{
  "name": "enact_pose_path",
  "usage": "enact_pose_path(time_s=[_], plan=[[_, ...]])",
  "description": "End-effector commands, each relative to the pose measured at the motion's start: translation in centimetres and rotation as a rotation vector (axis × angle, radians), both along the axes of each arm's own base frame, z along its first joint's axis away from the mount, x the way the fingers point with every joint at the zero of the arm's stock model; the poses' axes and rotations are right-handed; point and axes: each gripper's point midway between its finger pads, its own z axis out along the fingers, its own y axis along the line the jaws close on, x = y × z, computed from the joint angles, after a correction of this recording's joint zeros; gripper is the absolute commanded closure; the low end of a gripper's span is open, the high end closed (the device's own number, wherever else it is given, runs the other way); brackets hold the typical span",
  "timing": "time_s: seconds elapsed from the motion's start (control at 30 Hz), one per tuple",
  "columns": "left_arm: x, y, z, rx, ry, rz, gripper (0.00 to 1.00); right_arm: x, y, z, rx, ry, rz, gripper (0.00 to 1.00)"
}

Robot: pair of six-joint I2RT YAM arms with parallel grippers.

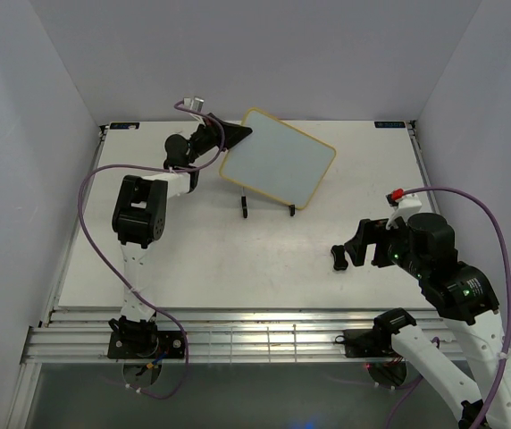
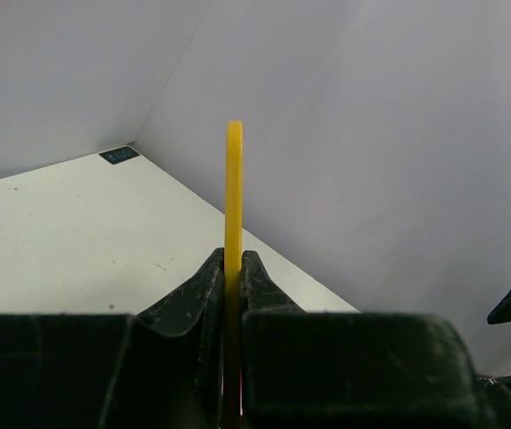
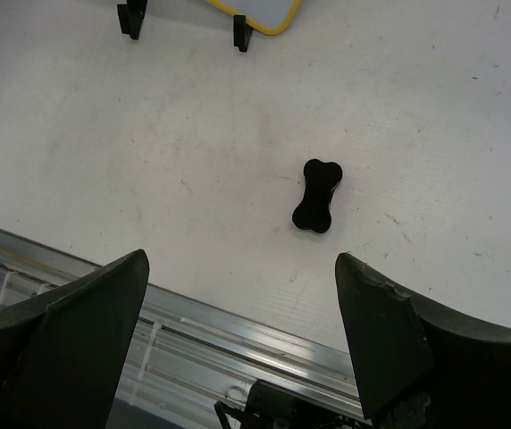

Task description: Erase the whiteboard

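Clamping the whiteboard [image 1: 276,159] by its left edge

Overhead: left arm [image 1: 139,210] stretched toward the tabletop's [image 1: 238,259] far edge, left fingers [image 1: 235,134] clamped on the tilted board, long axis slanting far-left to near-right. Left wrist: only its yellow frame [image 2: 234,179], upright. Right wrist: right fingers [image 3: 95,313] apart over the eraser [image 3: 317,196] near the front edge.

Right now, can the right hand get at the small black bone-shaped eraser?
Probably yes: the right hand hangs open above the small black bone-shaped eraser, which lies alone on the white table, nothing between them.
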Motion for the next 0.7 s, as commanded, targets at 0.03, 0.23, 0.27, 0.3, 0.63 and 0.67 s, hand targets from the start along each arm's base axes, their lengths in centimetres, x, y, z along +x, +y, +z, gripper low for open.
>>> enact_pose_path(time_s=[0.03,0.23,0.27,0.3,0.63,0.67], plan=[[-3.2,1.8,4.4,-0.017,-0.343,-0.017,1.00,-0.3,0.6,1.7,0.024,-0.049,0.049,0.10],[-3.8,1.8,1.1,0.112,-0.443,-0.072,1.00,-0.5,1.3,2.4,0.050,-0.068,0.091,0.10],[-3.6,2.2,0.9,0.126,-0.467,-0.048,1.00,-0.5,1.4,2.4,0.054,-0.070,0.096,0.10],[-3.5,2.4,0.1,0.135,-0.458,-0.044,1.00,-0.6,1.6,2.5,0.060,-0.069,0.107,0.10],[-3.1,4.8,-3.6,0.252,-0.522,-0.066,1.00,-0.7,1.6,3.5,0.043,-0.083,0.128,0.10],[-3.1,5.0,-3.9,0.257,-0.519,-0.065,1.00,-0.7,1.6,3.6,0.042,-0.085,0.130,0.10]])
